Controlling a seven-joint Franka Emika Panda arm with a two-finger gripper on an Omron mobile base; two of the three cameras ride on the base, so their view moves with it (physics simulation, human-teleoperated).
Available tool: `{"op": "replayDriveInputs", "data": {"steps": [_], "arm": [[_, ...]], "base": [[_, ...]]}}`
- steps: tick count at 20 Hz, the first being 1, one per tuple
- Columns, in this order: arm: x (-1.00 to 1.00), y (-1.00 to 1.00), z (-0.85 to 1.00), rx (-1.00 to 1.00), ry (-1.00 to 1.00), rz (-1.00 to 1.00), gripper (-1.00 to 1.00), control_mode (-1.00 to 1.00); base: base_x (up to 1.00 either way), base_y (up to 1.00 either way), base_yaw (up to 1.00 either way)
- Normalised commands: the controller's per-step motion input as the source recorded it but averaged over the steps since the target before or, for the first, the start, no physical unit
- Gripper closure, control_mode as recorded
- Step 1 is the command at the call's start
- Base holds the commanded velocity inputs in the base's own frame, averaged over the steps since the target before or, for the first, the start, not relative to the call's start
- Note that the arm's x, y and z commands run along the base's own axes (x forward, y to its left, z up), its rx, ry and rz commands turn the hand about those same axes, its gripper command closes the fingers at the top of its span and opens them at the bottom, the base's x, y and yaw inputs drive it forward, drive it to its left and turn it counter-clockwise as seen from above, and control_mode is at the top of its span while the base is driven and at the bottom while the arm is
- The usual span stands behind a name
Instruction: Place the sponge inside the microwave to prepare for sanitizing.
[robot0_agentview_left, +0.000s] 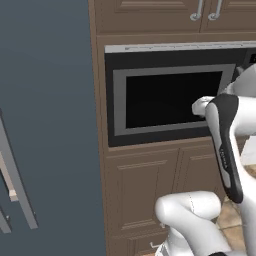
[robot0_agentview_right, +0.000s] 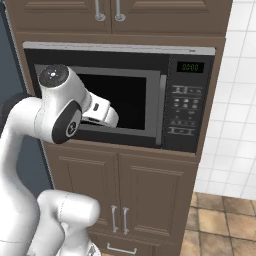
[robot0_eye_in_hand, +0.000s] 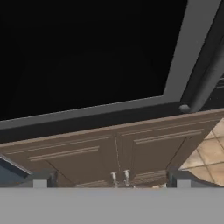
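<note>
Two cabinet doors (robot0_agentview_right: 120, 200) are sitting closed under the microwave (robot0_agentview_right: 120, 95), each with a small upright metal pull near the centre seam. At the far left of the left base view, a flat blue-grey fridge front (robot0_agentview_left: 50, 125) is running beside the brown cabinet column (robot0_agentview_left: 102, 200). Moving right, the microwave is sitting built into that column with its door shut: the grey frame is enclosing a dark window (robot0_agentview_left: 172, 97), and nothing behind the glass can be made out. The sponge cannot be found in any of the views, so where it is lying cannot be told. The white arm is reaching up in front of the door, its hand (robot0_agentview_right: 100, 112) hovering before the lower part of the window. In the hand view, the gripper (robot0_eye_in_hand: 111, 181) is standing spread wide with nothing between its two dark fingertips (robot0_eye_in_hand: 40, 179), pointing at the door's lower frame and the cabinets below. Further right, the curved grey bar handle (robot0_agentview_right: 162, 107) is standing upright along the door's edge, apart from the hand. Beyond it, the button panel (robot0_agentview_right: 186, 112) is showing a small green display. At the far right, a white tiled wall (robot0_agentview_right: 235, 100) is meeting a tan tiled floor (robot0_agentview_right: 225, 225).
</note>
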Motion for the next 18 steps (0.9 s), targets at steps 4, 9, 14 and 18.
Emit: {"op": "replayDriveInputs", "data": {"steps": [4, 9, 14, 18], "arm": [[-0.05, -1.00, 0.29, 0.00, 0.00, -0.20, -1.00, -1.00], [-0.40, -0.96, 0.26, 0.00, -0.14, -0.16, -1.00, -1.00], [0.01, -0.73, -0.13, 0.00, -0.05, -0.01, -1.00, -1.00], [0.27, -0.24, -0.03, 0.00, 0.03, 0.03, -1.00, -1.00]], "base": [[0.00, 0.00, 0.00], [0.00, 0.00, 0.00], [0.00, 0.00, 0.00], [0.00, 0.00, 0.00]]}}
